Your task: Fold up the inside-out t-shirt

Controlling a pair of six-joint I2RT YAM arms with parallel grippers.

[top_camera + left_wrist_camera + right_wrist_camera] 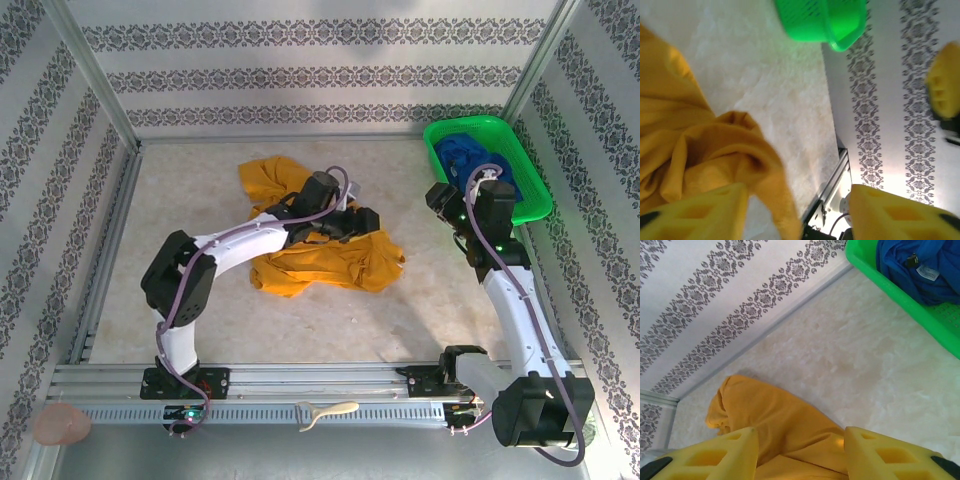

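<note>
Loosely crumpled, the mustard-yellow t-shirt (330, 268) lies in rumpled folds

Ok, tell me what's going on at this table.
Two robot arms are working on a mustard-yellow t-shirt, which lies crumpled in the middle of the table, not yet folded. The left pincer is over it, jaws open, with a fold of cloth beside one finger. The right pincer, also open and holding nothing, is near the green basket, which holds a blue garment.

The t-shirt (335, 268) is matt, creased cloth — the basket (470, 122) glossy plastic.
</note>
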